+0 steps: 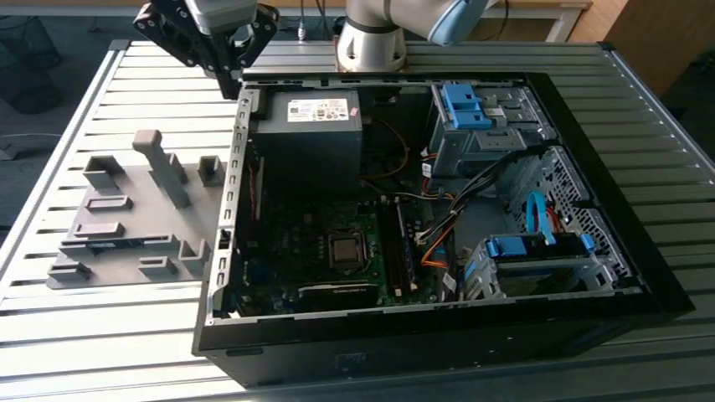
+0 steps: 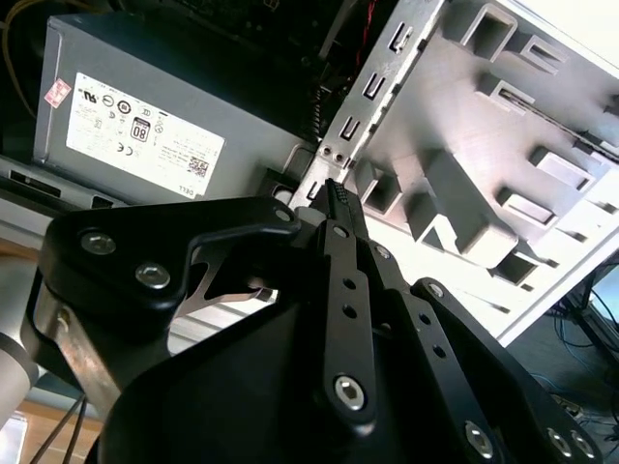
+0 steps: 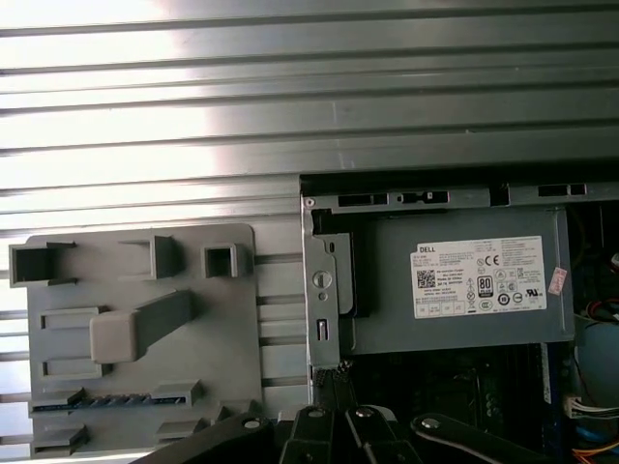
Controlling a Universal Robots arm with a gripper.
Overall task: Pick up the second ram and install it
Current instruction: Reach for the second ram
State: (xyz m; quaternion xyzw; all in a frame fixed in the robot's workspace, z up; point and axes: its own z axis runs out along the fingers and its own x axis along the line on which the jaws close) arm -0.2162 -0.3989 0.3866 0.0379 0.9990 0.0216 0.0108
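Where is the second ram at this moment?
The thin blue-green ram stick sits in a slot of the grey plastic holder tray, on the exterior view's left of the open black computer case.

exterior: high, oblique, whole case [image 1: 447, 343] | both wrist views: close, share power supply [image 3: 455, 290] [image 2: 135, 106]

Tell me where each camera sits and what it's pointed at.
Exterior view: off the arm, looking down at table, open computer and grey tray; arm and jaws show.
First wrist view: on the arm, facing down past the jaws at tray and power supply.
Second wrist view: on the arm, close behind the shut jaws.
All share tray and power supply.
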